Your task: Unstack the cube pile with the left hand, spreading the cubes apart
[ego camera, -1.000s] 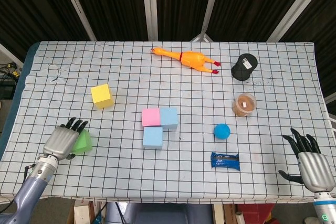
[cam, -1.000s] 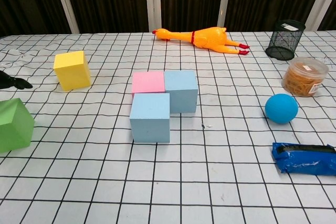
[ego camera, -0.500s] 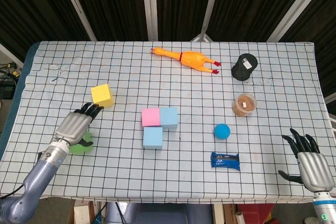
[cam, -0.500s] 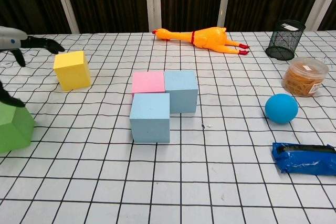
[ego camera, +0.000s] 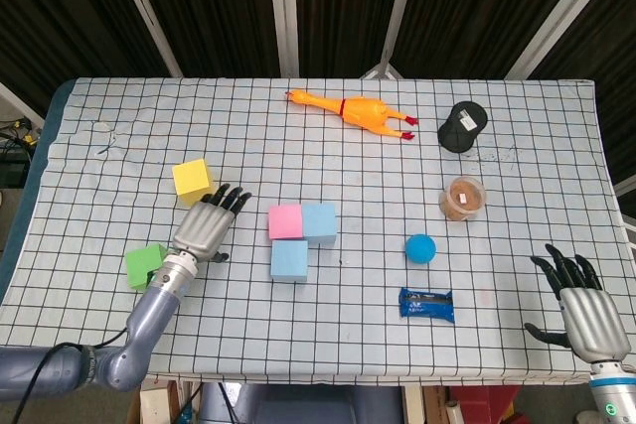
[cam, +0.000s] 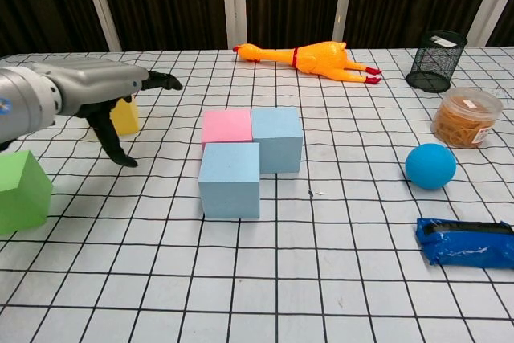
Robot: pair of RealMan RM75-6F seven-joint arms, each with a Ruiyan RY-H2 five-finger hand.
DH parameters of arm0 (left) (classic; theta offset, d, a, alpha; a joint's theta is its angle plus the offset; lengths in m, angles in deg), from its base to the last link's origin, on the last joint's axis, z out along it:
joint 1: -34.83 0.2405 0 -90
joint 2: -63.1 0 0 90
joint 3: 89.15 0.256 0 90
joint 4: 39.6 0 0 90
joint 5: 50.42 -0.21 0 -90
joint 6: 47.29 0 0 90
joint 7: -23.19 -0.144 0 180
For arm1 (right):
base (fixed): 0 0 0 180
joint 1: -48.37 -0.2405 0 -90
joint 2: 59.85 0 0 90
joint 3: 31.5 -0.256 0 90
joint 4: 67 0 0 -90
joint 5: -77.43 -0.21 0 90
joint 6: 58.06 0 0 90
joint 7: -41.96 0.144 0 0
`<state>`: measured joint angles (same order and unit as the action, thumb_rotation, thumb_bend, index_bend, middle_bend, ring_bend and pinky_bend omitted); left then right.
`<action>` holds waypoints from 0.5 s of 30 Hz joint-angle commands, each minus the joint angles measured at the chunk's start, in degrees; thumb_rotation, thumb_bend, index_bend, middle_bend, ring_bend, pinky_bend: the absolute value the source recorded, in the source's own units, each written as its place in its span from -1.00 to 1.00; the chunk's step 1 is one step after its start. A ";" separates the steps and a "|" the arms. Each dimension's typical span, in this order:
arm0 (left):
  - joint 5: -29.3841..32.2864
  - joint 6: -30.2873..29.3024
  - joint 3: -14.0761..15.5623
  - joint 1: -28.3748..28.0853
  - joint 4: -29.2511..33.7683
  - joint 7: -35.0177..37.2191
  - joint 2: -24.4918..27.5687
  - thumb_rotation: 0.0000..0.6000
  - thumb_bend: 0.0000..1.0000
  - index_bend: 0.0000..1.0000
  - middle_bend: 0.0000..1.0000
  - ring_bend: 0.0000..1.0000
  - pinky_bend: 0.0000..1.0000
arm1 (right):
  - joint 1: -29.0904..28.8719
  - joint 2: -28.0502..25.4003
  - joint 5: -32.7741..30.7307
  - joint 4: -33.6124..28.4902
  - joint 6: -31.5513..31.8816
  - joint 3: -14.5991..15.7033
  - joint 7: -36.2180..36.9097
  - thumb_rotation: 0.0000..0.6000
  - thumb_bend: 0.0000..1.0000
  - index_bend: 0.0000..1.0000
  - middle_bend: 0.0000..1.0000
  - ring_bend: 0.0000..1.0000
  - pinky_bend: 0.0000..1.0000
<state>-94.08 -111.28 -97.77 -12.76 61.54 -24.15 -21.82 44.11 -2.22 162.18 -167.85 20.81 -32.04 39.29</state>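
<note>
- Hovering above the table (ego camera: 119,161), the left hand (ego camera: 206,227) has its fingers spread and holds nothing; it is between the yellow cube (ego camera: 192,181) and the pink cube (ego camera: 285,221).
- In the chest view the left hand (cam: 96,90) is in front of the yellow cube (cam: 124,116) and hides most of it; the thumb points down to the cloth.
- The green cube (ego camera: 145,265) sits alone near the front left edge, just beside the left forearm; it touches no other cube.
- The pink cube, which looks about as high as its neighbours in the chest view (cam: 226,127), touches a light blue cube (ego camera: 320,222) on its right side, and a second light blue cube (ego camera: 289,259) stands just in front of the pink one, also touching.
- The right hand (ego camera: 586,310) is at the front right corner, well apart from all the cubes, with fingers spread and nothing in them.
- A rubber chicken (ego camera: 353,110) lies at the far side, and a black mesh cup (ego camera: 462,127) is to its right.
- A clear jar (ego camera: 462,198) with brown content stands nearer, a blue ball (ego camera: 420,247) in front of it, then a dark blue packet (ego camera: 425,304).
</note>
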 commanded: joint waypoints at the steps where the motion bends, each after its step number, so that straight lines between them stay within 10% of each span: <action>1: 1.04 -2.57 -1.20 -2.39 -3.11 -2.99 -4.84 1.00 -1.00 -1.00 -0.92 -0.96 -0.60 | 0.00 -0.04 -0.10 0.11 -0.01 -0.04 0.03 1.00 -1.00 -0.68 -0.96 -0.74 -1.00; 15: -1.40 -3.64 -1.03 -5.27 -15.06 -4.83 -17.98 1.00 -1.00 -0.94 -0.79 -0.86 -0.52 | -0.21 -0.33 -0.25 0.29 -0.54 0.05 0.66 1.00 -1.00 -0.68 -0.96 -0.74 -1.00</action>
<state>-95.54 -115.29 -98.79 -17.72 47.17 -28.86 -39.13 43.92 -2.53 161.96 -167.58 20.30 -32.00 39.93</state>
